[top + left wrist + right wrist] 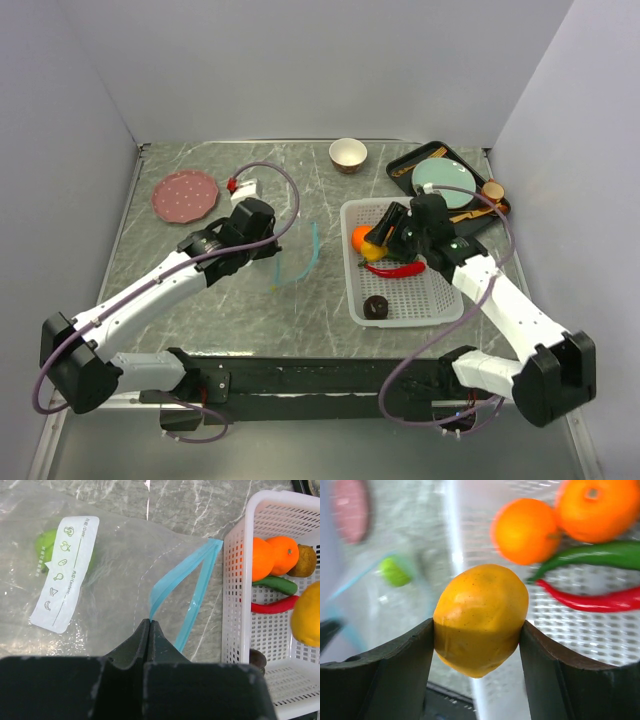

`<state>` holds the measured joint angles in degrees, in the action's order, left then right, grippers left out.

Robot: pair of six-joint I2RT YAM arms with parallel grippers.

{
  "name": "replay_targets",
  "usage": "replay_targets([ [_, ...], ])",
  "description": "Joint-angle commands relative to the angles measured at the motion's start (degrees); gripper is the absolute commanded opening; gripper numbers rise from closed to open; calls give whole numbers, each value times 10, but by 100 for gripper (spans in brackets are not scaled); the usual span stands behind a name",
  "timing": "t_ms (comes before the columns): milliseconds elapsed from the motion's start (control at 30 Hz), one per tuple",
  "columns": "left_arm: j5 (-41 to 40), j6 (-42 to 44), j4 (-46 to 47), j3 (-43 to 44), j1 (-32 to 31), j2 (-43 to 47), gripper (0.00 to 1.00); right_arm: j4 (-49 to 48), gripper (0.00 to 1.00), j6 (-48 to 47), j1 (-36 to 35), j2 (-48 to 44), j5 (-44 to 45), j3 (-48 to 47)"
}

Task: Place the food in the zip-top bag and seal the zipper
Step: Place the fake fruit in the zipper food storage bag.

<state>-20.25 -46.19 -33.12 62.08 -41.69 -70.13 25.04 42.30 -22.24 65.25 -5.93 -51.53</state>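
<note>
- Loading step in hand: clamps the yellow-orange fruit [480, 617] between the fingers of the right gripper [477, 626], raised above the left wall of the white basket [235, 580].
- Pinches the zipper [175, 577] with the left gripper [150, 626], jaws pressed together on the teal strip, propping open the mouth of the zip-top bag [115, 595], which lies on the table [300, 320] just left of the basket.
- Next, by judgement: calls for carrying the fruit leftward over the basket wall into the teal loop, letting go only once past the strip, with a firm pinch on the left.
- In the bag: only the green round fruit [50, 547], partly behind the label [65, 575].
- In the basket: two oranges [285, 554], kiwi [304, 560], green chili [277, 584], red chili [272, 605], donut piece [376, 306].
- Sealing not yet begun.
</note>
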Motion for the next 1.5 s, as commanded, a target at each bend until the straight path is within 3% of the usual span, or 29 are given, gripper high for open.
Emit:
replay_targets([
  [0, 20, 0, 32, 15, 3, -12, 1, -59, 53, 1, -24, -26, -57, -23],
  [300, 48, 5, 46, 37, 3, -41, 1, -113, 54, 15, -105, 28, -73, -55],
  [700, 68, 2, 50, 47, 3, -36, 1, -178, 55, 30, -129, 140, -98, -106],
  [1233, 60, 7, 46, 65, 4, -29, 1, -155, 60, 23, -169, 266, -109, -183],
  [1333, 54, 7, 41, 66, 4, -23, 1, -162, 65, 22, -170, 270, -118, -186],
  [1467, 45, 6, 41, 59, 6, -10, 1, -174, 83, 18, -170, 267, -127, -187],
])
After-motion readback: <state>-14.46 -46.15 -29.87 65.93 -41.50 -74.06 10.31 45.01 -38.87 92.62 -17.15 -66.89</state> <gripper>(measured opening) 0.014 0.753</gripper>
